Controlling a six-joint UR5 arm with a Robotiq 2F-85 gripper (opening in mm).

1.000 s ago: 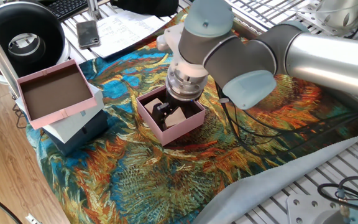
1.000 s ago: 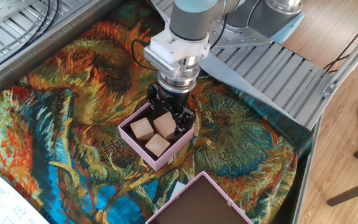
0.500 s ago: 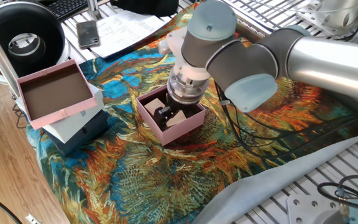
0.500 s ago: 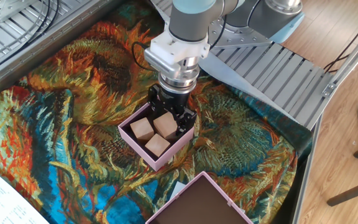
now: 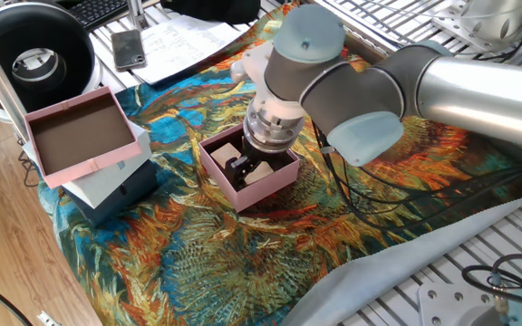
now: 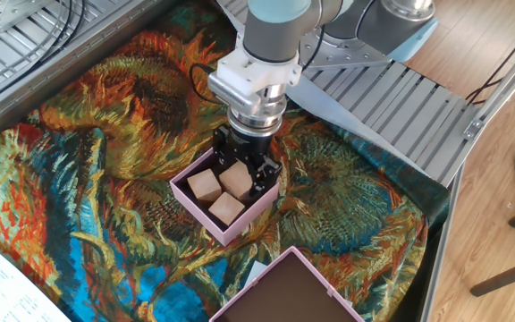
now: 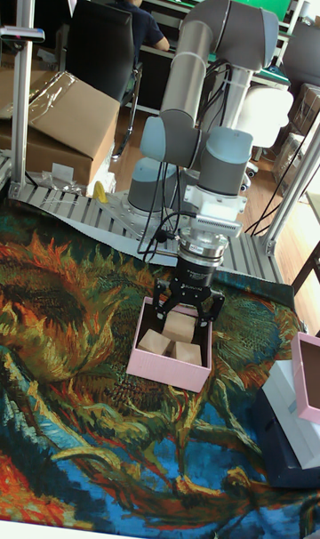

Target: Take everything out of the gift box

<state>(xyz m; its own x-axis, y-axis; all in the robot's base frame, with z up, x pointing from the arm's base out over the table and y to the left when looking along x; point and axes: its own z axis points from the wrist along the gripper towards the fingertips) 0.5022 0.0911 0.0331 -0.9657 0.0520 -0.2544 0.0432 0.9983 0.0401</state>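
A robot gripper [image 6: 244, 170] reaches down into the small pink gift box [image 6: 198, 221], its fingers [image 6: 264, 176] apart astride the wooden cube [image 6: 237, 179] nearest the arm. All three cubes remain inside. Next, probably: close on that cube and lift it clear of the walls.

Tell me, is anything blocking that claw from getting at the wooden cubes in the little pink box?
Nothing visible does. The gift box is open on top, and the gripper is already down inside it, its fingers straddling one wooden cube. The other two cubes lie beside it, uncovered.
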